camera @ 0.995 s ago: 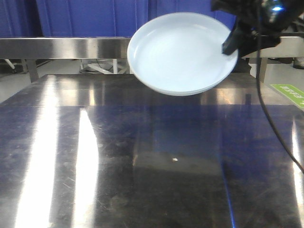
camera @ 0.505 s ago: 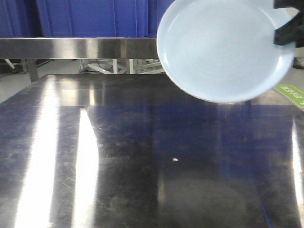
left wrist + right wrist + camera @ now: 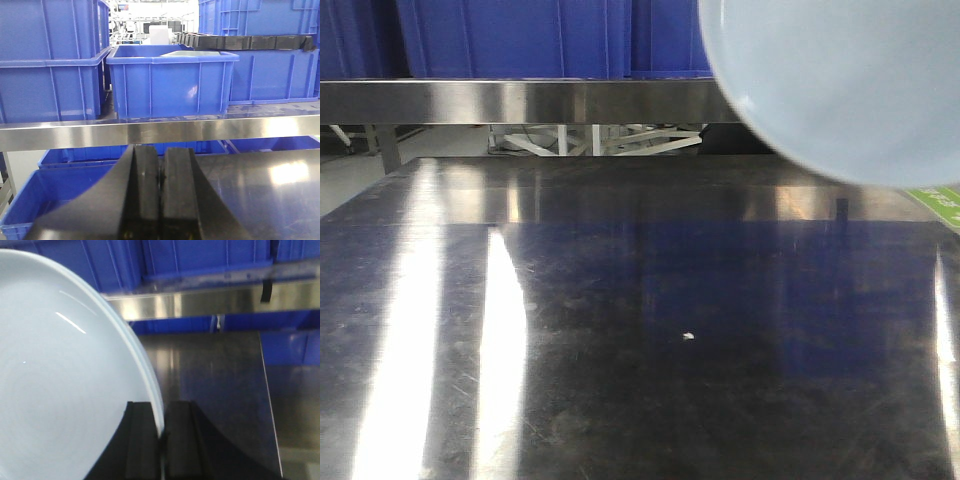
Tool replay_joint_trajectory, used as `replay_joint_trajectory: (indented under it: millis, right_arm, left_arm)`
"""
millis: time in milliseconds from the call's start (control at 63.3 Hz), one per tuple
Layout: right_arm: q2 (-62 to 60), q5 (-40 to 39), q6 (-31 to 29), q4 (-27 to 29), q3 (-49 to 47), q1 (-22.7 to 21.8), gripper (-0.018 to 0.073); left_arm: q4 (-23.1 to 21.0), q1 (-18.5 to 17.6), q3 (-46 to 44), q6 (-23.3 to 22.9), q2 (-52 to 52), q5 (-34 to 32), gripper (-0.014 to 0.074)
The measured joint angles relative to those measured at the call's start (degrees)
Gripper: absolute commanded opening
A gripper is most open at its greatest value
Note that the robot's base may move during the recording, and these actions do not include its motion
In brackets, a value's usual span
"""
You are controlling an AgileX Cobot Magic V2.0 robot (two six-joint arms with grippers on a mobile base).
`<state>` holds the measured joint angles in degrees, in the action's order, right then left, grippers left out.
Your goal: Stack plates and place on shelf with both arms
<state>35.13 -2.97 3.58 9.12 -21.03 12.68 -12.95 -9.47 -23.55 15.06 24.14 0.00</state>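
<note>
The stacked white plates (image 3: 840, 85) hang tilted in the air at the top right of the front view, above the steel table (image 3: 620, 330). In the right wrist view my right gripper (image 3: 161, 432) is shut on the rim of the plates (image 3: 60, 370), which fill the left of that view. Two rims show at the edge. My left gripper (image 3: 160, 190) is shut and empty, facing the steel shelf rail (image 3: 150, 131). Neither gripper shows in the front view.
Blue plastic crates (image 3: 170, 80) stand on the shelf behind the rail (image 3: 520, 100), with more crates (image 3: 45, 200) below it. The table's right edge (image 3: 267, 395) shows in the right wrist view. A green label (image 3: 940, 200) lies at far right.
The plates have moved up and to the right, closer to the camera. The right gripper that showed on their rim has left the front view.
</note>
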Motion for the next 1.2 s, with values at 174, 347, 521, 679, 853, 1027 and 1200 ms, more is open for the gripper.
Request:
replay_joint_trajectory:
  millis: [174,347,521,679,853,1027,1200]
  right_arm:
    - [-6.3,2.2,0.0,-0.1,0.0,0.0,0.0050]
    - [-10.0,4.1,0.0,-0.1,0.0,0.0,0.0050]
    - [-11.2,5.7,0.0,-0.1,0.0,0.0,0.0050]
    - [-11.3,5.9,0.0,-0.1,0.1,0.0,0.0050]
    - [-11.3,6.0,0.0,-0.1,0.1,0.0,0.0050]
    - [-11.3,6.1,0.0,-0.1,0.1,0.0,0.0050]
    - [-11.3,6.1,0.0,-0.1,0.1,0.0,0.0050]
  left_arm:
    - [0.0,0.0,0.0,0.0,0.0,0.0,0.0080]
    - [0.0,0.0,0.0,0.0,0.0,0.0,0.0080]
    - [0.0,0.0,0.0,0.0,0.0,0.0,0.0080]
    - [0.0,0.0,0.0,0.0,0.0,0.0,0.0080]
    - [0.0,0.0,0.0,0.0,0.0,0.0,0.0080]
    - [0.0,0.0,0.0,0.0,0.0,0.0,0.0080]
    - [0.0,0.0,0.0,0.0,0.0,0.0,0.0080]
